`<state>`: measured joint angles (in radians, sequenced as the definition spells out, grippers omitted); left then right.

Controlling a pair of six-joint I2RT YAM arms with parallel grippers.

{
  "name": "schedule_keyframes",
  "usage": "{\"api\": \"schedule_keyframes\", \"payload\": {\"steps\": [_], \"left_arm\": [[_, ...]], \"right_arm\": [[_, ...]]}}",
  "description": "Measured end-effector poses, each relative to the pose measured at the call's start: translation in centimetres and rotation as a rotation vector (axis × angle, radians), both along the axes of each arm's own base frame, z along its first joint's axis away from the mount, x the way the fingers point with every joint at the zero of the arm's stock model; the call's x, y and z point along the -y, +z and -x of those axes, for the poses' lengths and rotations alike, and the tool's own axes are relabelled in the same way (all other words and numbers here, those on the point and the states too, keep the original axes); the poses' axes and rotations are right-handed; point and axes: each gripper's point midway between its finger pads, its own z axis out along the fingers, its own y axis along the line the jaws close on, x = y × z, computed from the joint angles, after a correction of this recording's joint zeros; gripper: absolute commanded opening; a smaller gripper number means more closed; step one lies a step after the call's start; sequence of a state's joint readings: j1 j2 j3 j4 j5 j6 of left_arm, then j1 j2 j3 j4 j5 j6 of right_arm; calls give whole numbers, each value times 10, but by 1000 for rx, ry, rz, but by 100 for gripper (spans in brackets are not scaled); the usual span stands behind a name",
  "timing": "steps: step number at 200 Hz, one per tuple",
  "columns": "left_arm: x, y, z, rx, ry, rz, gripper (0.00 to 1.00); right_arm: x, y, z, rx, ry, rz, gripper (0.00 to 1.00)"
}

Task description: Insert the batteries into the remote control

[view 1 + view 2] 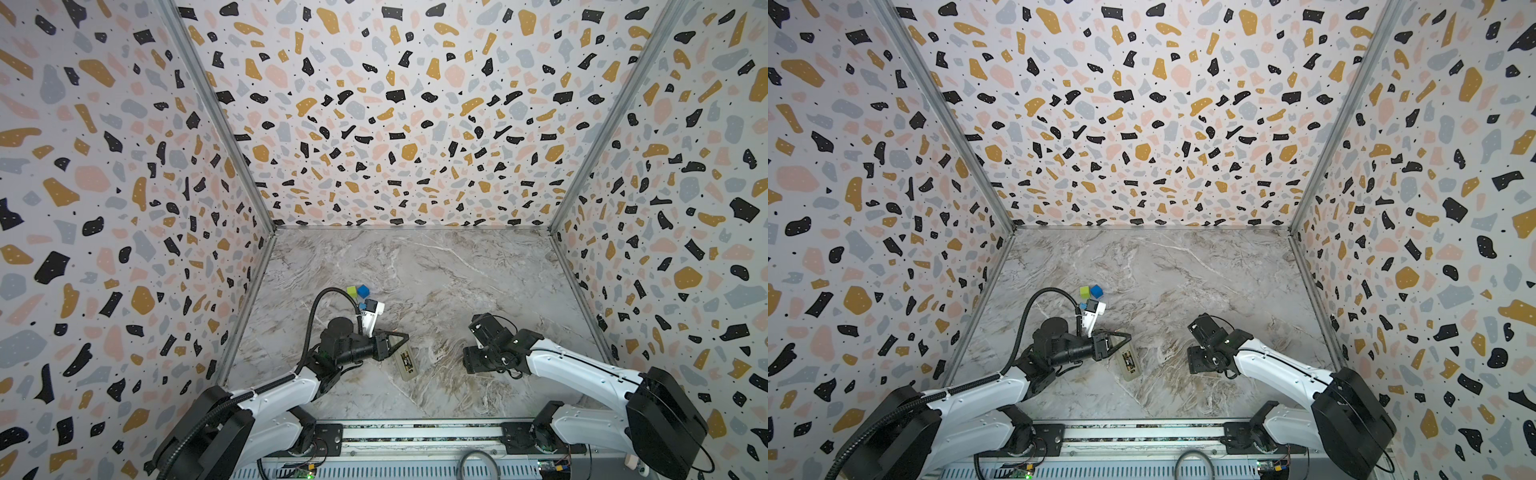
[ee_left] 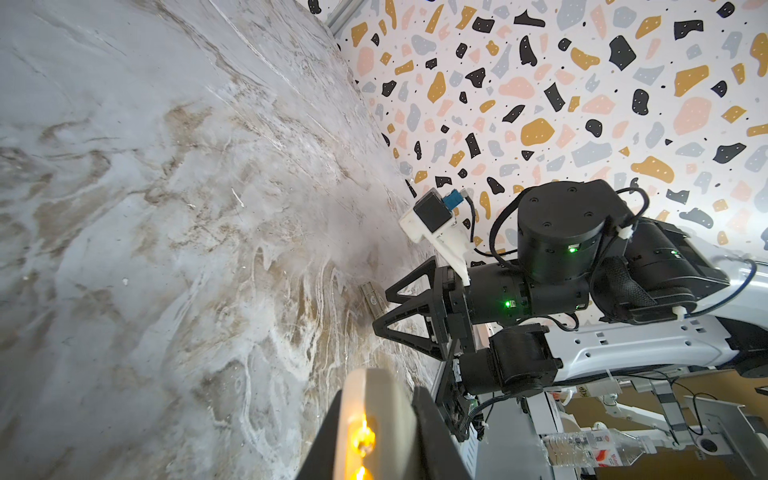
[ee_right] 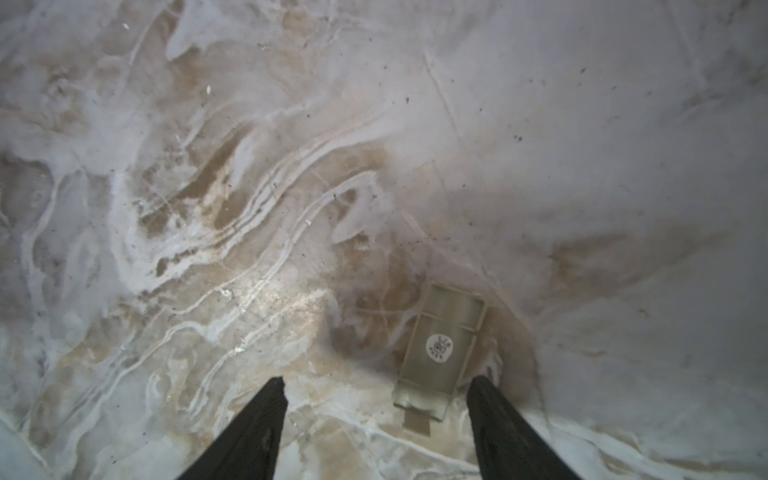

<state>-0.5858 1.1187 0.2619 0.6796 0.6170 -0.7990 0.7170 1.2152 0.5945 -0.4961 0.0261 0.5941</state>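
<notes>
The right gripper (image 3: 378,380) hangs with fingers spread around a flat cream cover plate (image 3: 440,345), whose long axis runs across the line between the fingertips, while the remote control (image 1: 406,362) is held up to its left off the table (image 1: 457,270), its far end pinched in the left gripper (image 2: 380,399).

I am looking into a robotics lab booth. Terrazzo-print walls (image 1: 374,104) are boxing in a marble-look tabletop (image 1: 457,270) and aluminium rail (image 1: 415,434).
</notes>
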Motion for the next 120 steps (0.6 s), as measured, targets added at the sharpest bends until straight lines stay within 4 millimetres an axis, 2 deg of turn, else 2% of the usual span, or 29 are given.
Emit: {"api": "schedule_keyframes", "payload": {"steps": [68,120], "left_arm": [[0,-4,-1,-9,-1,-8,0],[1,-8,-1,-18,-1,-15,0]], "right_arm": [[2,-12,-1,-11,-9,10,65],[3,-12,-4,-1,-13,13,63]]}}
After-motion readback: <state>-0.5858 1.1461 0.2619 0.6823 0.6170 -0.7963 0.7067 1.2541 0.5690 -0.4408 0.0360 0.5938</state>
